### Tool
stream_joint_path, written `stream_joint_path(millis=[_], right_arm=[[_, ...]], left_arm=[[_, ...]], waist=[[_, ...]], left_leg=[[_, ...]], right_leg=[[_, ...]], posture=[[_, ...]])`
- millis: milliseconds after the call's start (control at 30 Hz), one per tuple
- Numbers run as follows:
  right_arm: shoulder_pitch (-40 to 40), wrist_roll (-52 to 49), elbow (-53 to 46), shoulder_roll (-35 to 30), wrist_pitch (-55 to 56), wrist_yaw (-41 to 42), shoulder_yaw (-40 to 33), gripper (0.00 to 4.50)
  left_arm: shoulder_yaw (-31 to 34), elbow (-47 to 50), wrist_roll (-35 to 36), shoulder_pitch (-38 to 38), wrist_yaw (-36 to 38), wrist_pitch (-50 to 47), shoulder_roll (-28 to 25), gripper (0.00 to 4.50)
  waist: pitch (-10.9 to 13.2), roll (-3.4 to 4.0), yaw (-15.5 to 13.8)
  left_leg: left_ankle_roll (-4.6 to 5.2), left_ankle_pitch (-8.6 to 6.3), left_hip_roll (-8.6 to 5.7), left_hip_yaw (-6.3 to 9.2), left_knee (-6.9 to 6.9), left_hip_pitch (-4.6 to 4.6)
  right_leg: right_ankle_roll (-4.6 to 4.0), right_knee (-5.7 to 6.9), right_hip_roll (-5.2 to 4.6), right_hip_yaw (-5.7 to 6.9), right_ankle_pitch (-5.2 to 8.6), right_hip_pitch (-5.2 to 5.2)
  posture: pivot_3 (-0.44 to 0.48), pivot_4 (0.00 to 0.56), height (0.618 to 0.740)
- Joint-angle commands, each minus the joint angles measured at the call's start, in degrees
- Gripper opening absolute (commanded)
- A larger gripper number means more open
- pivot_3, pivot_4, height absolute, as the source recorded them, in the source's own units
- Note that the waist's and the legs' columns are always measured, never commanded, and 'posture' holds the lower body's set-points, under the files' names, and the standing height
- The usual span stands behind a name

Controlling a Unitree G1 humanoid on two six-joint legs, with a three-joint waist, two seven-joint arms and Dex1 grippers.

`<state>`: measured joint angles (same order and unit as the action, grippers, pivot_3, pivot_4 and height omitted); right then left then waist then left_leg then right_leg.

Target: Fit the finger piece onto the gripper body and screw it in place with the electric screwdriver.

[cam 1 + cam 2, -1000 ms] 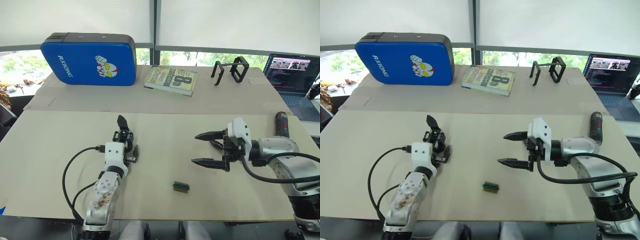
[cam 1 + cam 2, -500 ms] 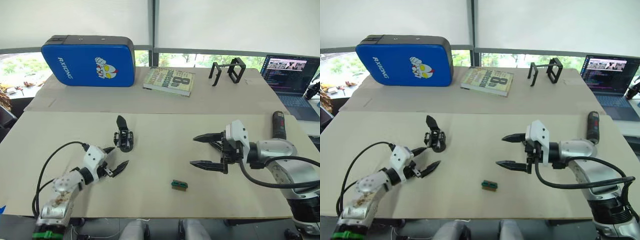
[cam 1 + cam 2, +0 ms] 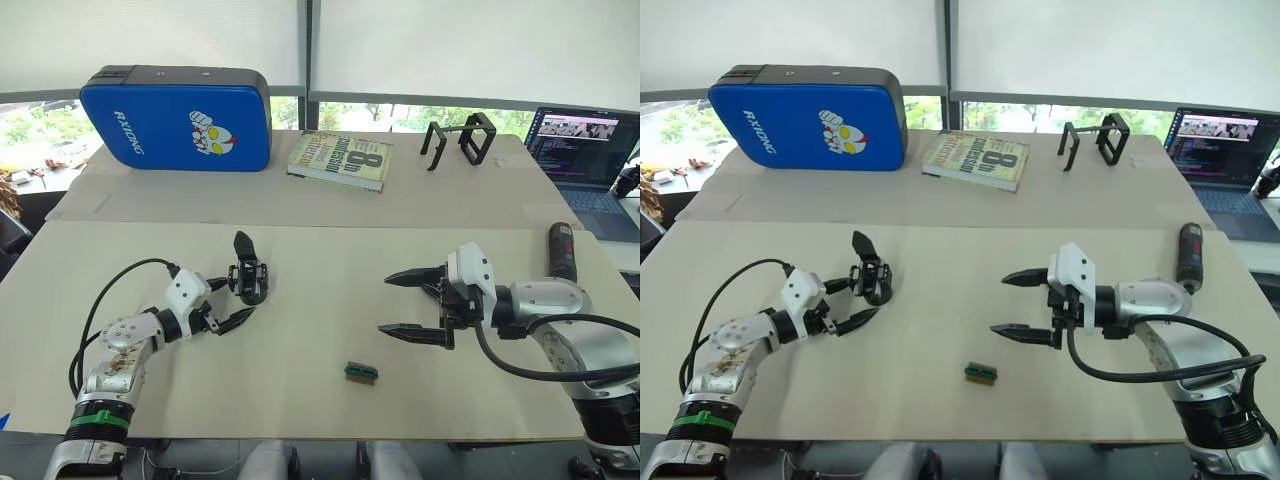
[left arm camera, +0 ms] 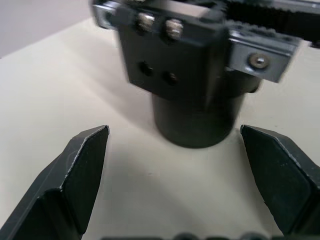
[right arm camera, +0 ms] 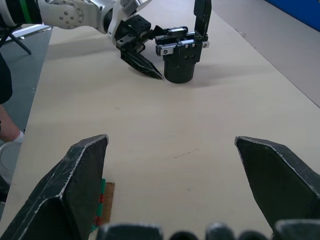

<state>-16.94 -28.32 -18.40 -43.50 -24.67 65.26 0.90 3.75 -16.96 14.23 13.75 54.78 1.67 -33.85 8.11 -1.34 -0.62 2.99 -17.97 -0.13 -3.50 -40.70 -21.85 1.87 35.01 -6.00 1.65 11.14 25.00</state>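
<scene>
1. The body [image 3: 248, 281] stands upright on the near table [image 3: 320, 400], left of centre, its round base down and its one pointed finger sticking up.
2. The left gripper [image 3: 226, 305] lies just left of the body with its fingers spread, empty. A second ago it sat right at the body. Half a second ago it had drawn off to the near left. Now it has swung back, and in the wrist view its tips flank the base without touching it.
3. I read this as a fresh approach after a release, most likely to steady the body for fitting. No grasp is made yet.
4. The right gripper [image 3: 408, 302] hovers right of centre, jaws wide and empty, much as it was a second ago.
5. I cannot pick out the loose finger piece anywhere.
6. A small green and brown block [image 3: 361, 372] lies near the front edge between the grippers, unmoved.
7. The screwdriver [image 3: 561, 248] lies untouched at the far right of the table, beyond the right arm.
8. So fitting and screwing both look still to come.
</scene>
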Motion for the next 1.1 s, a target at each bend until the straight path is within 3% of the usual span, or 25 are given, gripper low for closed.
stream_joint_path(millis=[33,300,400,500,533,833,1100], right_arm=[[-0.8,-0.5,-1.0,-0.3,0.9,0.4,-0.6,4.5],[-0.8,-0.3,-1.1,-0.3,0.8,0.2,-0.5,4.5],[-0.8,-0.4,-1.2,-0.1,0.8,-0.3,-0.7,4.5],[-0.5,-0.7,-1.7,-0.2,0.6,-0.7,-1.3,4.5],[-0.3,-0.9,-2.0,-0.5,0.6,-0.8,-1.5,4.5],[5.4,-3.3,-6.8,-4.0,-3.5,-3.0,-6.6,4.5],[9.2,-3.1,-9.0,-4.6,-4.2,-8.1,-9.9,4.5]], left_arm=[[0.0,-0.5,0.5,2.1,0.1,0.3,0.9,4.47],[-0.3,-2.6,0.3,5.0,0.8,0.4,1.9,4.47],[-0.4,-3.3,0.3,5.3,1.5,1.1,1.9,3.63],[-0.8,-3.4,-0.1,5.3,2.3,2.1,1.9,2.39],[-1.2,-2.6,-0.1,4.9,2.4,2.2,2.2,2.29],[-7.2,10.3,-0.7,5.6,-5.6,-3.1,13.0,2.3],[-13.4,5.3,-6.1,12.1,-10.4,-4.9,19.6,2.3]], waist=[[0.0,0.0,0.0],[0.0,0.0,0.0],[0.0,0.0,0.1],[0.0,-0.01,0.0],[0.0,-0.01,0.1],[0.0,-0.02,-1.2],[0.0,-0.04,-0.8]], left_leg=[[0.01,-0.01,0.0,0.0,-0.02,0.0],[0.02,0.0,0.01,0.02,-0.12,0.0],[0.02,0.0,0.0,0.02,-0.11,-0.01],[0.02,0.0,0.0,0.01,-0.12,-0.01],[0.02,0.0,0.0,0.02,-0.12,-0.01],[-0.03,0.03,-0.08,0.13,-0.39,-0.45],[0.15,-0.06,-0.14,0.1,-0.45,-0.42]], right_leg=[[0.0,0.01,0.0,0.0,0.0,0.0],[0.03,0.06,0.03,0.04,-0.03,-0.03],[0.04,0.05,0.03,0.04,-0.03,-0.03],[0.04,0.05,0.03,0.04,-0.03,-0.03],[0.04,0.05,0.04,0.05,-0.03,-0.03],[0.27,-0.03,-0.06,0.19,-0.16,0.04],[0.32,-0.12,-0.03,0.15,-0.19,0.01]], posture=[[0.0,0.15,0.74],[0.0,0.15,0.74],[0.0,0.15,0.74],[0.0,0.15,0.74],[0.0,0.15,0.74],[0.0,0.15,0.74],[0.0,0.15,0.74]])
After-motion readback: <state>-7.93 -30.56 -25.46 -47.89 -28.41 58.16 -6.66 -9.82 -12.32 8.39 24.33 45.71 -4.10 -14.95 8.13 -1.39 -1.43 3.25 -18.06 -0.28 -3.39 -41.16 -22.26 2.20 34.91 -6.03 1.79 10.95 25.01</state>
